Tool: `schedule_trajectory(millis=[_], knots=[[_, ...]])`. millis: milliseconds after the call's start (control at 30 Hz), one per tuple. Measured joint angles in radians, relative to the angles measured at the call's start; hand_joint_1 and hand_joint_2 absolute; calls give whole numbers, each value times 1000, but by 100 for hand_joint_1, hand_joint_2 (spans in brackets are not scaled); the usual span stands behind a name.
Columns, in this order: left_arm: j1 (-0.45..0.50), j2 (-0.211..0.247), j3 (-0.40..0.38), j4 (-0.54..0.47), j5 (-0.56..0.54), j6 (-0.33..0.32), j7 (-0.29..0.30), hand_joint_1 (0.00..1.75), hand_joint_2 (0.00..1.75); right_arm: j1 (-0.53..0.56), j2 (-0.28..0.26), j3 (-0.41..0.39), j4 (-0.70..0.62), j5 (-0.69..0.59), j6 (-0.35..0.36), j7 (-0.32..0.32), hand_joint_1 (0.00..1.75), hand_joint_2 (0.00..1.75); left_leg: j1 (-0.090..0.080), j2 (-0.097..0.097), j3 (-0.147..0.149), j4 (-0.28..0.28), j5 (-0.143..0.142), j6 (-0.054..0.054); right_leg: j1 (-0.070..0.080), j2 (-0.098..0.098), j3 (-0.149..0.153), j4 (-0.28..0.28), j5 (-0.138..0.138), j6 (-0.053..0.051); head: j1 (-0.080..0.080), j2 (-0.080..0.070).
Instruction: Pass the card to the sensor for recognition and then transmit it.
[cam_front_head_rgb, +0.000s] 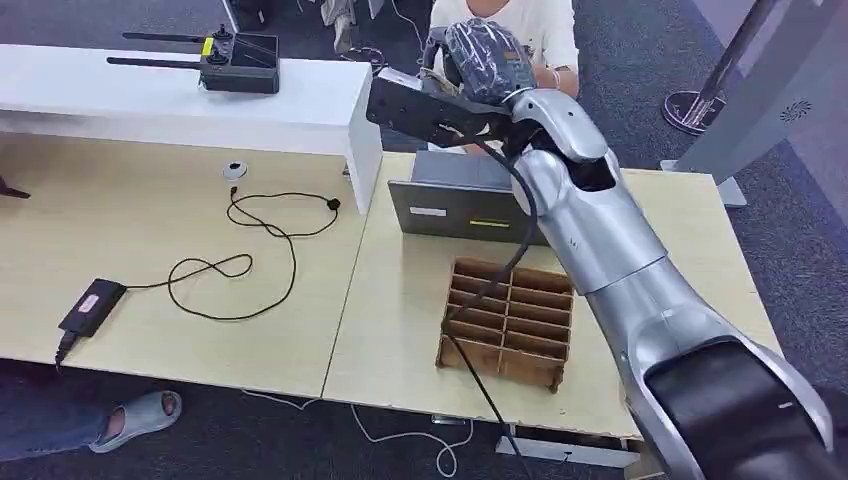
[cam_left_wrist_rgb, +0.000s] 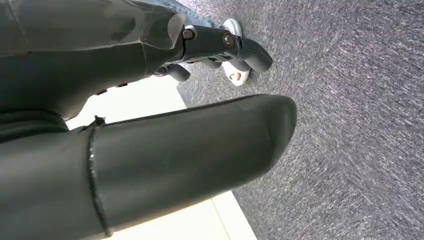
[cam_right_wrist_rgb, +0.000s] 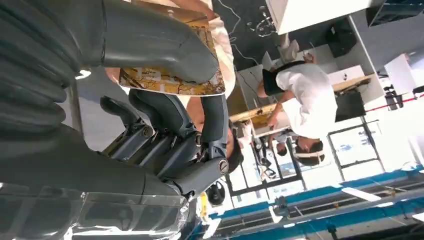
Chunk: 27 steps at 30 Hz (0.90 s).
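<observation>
Pale wood counter (cam_front_head_rgb: 400, 330) carries a wooden divider box (cam_front_head_rgb: 508, 322), a grey sensor unit (cam_front_head_rgb: 450, 205) and a black power adapter (cam_front_head_rgb: 91, 306) with its cable. Right hand (cam_right_wrist_rgb: 170, 100) is raised above the sensor unit, toward a seated person (cam_front_head_rgb: 520, 30), pinching a yellow patterned card (cam_right_wrist_rgb: 172, 82) between thumb and fingers. Left hand (cam_left_wrist_rgb: 215, 50) hangs over grey carpet (cam_left_wrist_rgb: 350, 125), fingers curled, holding nothing.

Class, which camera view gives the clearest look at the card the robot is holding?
The right wrist view: the card, yellow and patterned, sits pinched under the thumb of the right hand, close to the lens. In the head view the raised right hand hides the card. The left wrist view looks at carpet.
</observation>
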Motion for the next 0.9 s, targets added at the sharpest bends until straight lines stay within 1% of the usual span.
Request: schedule_trajectory(millis=[133,300,367,400,433,467,500,533,567,600,700,733,767,833,867,900], knots=[[0,0,0,0,0,0,-3,0,0,-23,13,-6,40,0,0,27,173,175,0,0,0,0,0,0,0,0,0,0,0,0,0,0],[0,0,0,0,0,1,-11,0,0,-36,25,-14,78,8,-3,53,175,175,0,0,0,0,0,0,0,0,0,0,0,0,0,0],[0,1,0,0,0,0,-14,0,0,-41,29,-15,92,21,-9,74,173,175,0,0,0,0,0,0,0,0,0,0,0,0,0,0],[0,2,-2,0,0,0,-15,0,0,-44,31,-15,100,29,-14,86,175,175,0,0,0,0,0,0,0,0,0,0,0,0,0,0],[0,2,-3,0,0,-1,-16,0,0,-46,32,-15,104,36,-22,94,171,175,0,0,0,0,0,0,0,0,0,0,0,0,0,0],[0,2,-4,0,0,-3,-18,0,0,-48,32,-15,108,40,-30,100,175,175,0,0,0,0,0,0,0,0,0,0,0,0,0,0],[1,3,-5,0,0,-3,-18,0,0,-50,32,-15,113,43,-40,106,173,175,0,0,0,0,0,0,0,0,0,0,0,0,0,0],[1,3,-5,0,0,-3,-18,0,0,-51,32,-17,116,41,-56,108,169,175,0,0,0,0,0,0,0,0,0,0,0,0,0,0],[1,3,-5,0,0,-4,-18,0,0,-51,32,-21,119,37,-73,109,171,175,0,0,0,0,0,0,0,0,0,0,0,0,0,0],[1,3,-5,0,0,-4,-18,0,0,-51,31,-28,122,34,-92,110,168,175,0,0,0,0,0,0,0,0,0,0,0,0,0,0],[1,2,-5,0,1,-4,-18,0,0,-52,29,-47,132,37,-134,117,173,175,0,0,0,0,0,0,0,0,0,0,0,0,0,0],[1,2,-5,0,1,-4,-18,0,0,-52,28,-51,135,41,-150,122,169,175,0,0,0,0,0,0,0,0,0,0,0,0,0,0],[1,2,-6,0,0,-5,-18,0,0,-53,26,-55,138,46,-167,128,141,175,0,0,0,0,0,0,0,0,0,0,0,0,0,0],[1,2,-9,0,0,-6,-18,0,0,-53,22,-65,144,51,-183,132,134,175,0,0,0,0,0,0,0,0,0,0,0,0,0,0],[1,2,-11,0,0,-8,-18,0,0,-53,19,-71,147,51,-187,134,106,175,0,0,0,0,0,0,0,0,0,0,0,0,0,0],[1,2,-12,0,0,-10,-18,0,0,-53,18,-76,150,51,-187,134,106,175,0,0,0,0,0,0,0,0,0,0,0,0,0,0]])
